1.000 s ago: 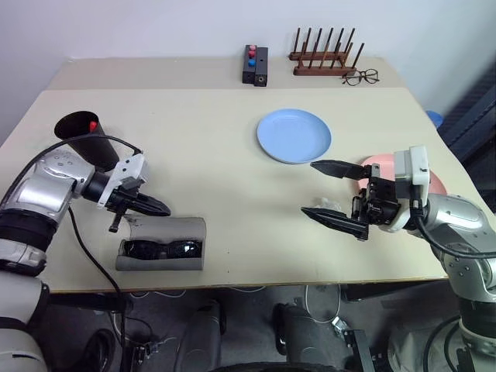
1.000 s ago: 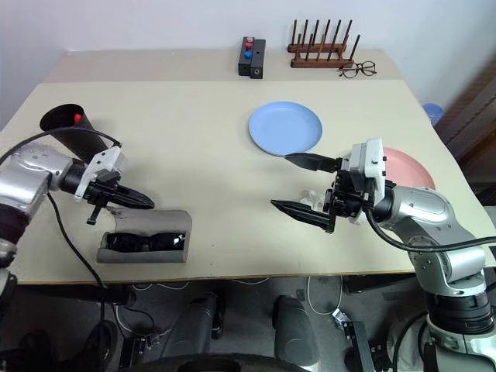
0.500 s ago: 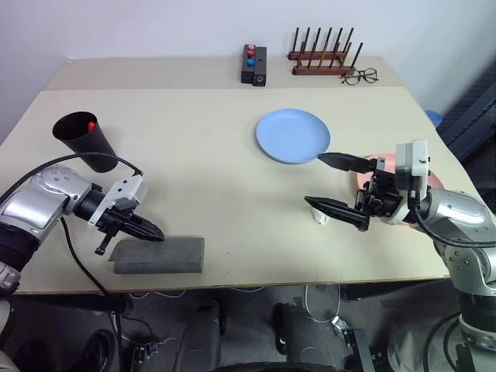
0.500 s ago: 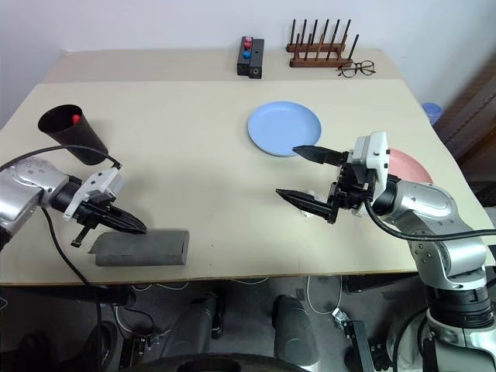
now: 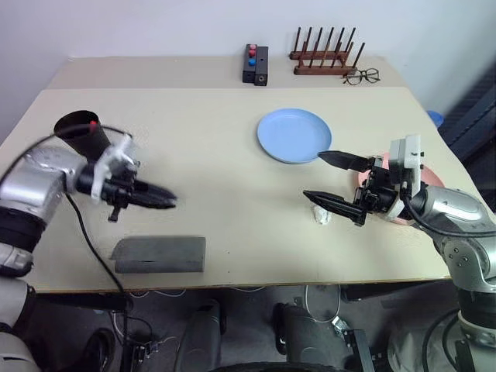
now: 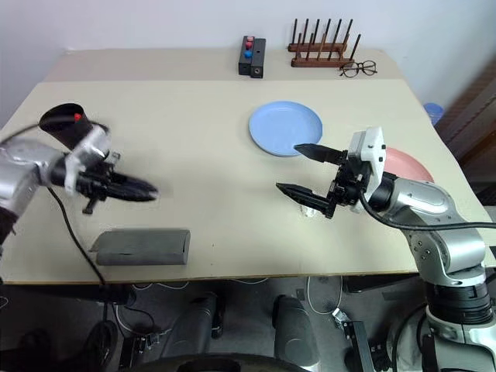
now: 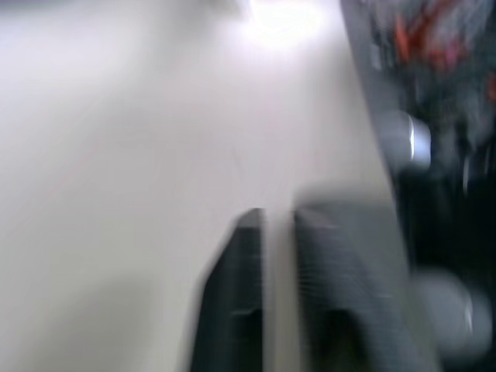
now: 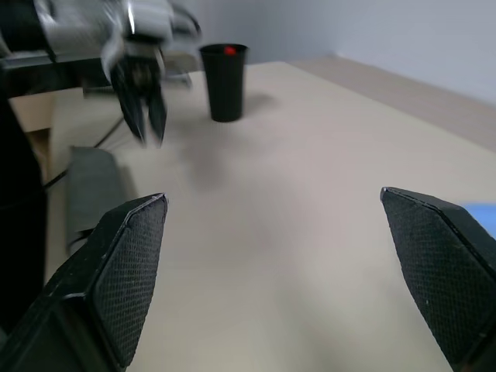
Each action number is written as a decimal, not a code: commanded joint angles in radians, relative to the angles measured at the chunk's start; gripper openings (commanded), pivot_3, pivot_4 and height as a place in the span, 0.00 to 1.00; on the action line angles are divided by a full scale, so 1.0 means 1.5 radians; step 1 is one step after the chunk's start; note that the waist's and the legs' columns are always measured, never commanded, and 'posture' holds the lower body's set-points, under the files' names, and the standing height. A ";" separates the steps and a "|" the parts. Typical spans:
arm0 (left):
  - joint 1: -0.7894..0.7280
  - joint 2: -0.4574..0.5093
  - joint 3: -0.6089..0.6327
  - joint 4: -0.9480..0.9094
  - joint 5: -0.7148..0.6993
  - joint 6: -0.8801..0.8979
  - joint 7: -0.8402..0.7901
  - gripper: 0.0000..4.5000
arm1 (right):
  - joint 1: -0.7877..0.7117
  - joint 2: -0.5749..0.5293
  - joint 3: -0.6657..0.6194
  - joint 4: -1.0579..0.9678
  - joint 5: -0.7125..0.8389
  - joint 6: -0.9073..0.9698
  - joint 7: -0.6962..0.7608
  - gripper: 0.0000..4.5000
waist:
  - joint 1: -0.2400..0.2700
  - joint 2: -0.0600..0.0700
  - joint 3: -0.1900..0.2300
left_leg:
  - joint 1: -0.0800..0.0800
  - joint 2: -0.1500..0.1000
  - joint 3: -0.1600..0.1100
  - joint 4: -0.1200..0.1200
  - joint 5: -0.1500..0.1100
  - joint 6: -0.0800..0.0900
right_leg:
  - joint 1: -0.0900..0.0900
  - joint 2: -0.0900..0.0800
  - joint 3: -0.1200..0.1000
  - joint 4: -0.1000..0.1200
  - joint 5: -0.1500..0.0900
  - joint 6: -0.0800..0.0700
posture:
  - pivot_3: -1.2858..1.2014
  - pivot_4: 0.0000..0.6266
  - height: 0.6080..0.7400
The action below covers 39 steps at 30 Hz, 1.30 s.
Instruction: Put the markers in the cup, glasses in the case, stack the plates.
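Left gripper: jaws a narrow slit apart, grasping nothing, hovering above the surface near its left front corner. Case lies shut, grey, along the front edge just below those jaws, apart from them. Cup, black, red marker cap showing inside, stands behind the gripper by the left edge.

Right gripper: jaws spread wide, empty. Blue plate just beyond them; pink plate behind the wrist, near the right edge.
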 commanded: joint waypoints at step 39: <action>0.050 -0.164 0.249 -0.161 0.076 0.042 0.057 1.00 | -0.124 -0.046 0.004 0.215 -0.315 -0.029 -0.193 0.01 | -0.003 0.000 0.000 | 0.002 0.000 0.001 0.000 0.000 0.000 | 0.001 0.000 0.000 0.001 0.000 0.000 | 0.52 0.24 1.00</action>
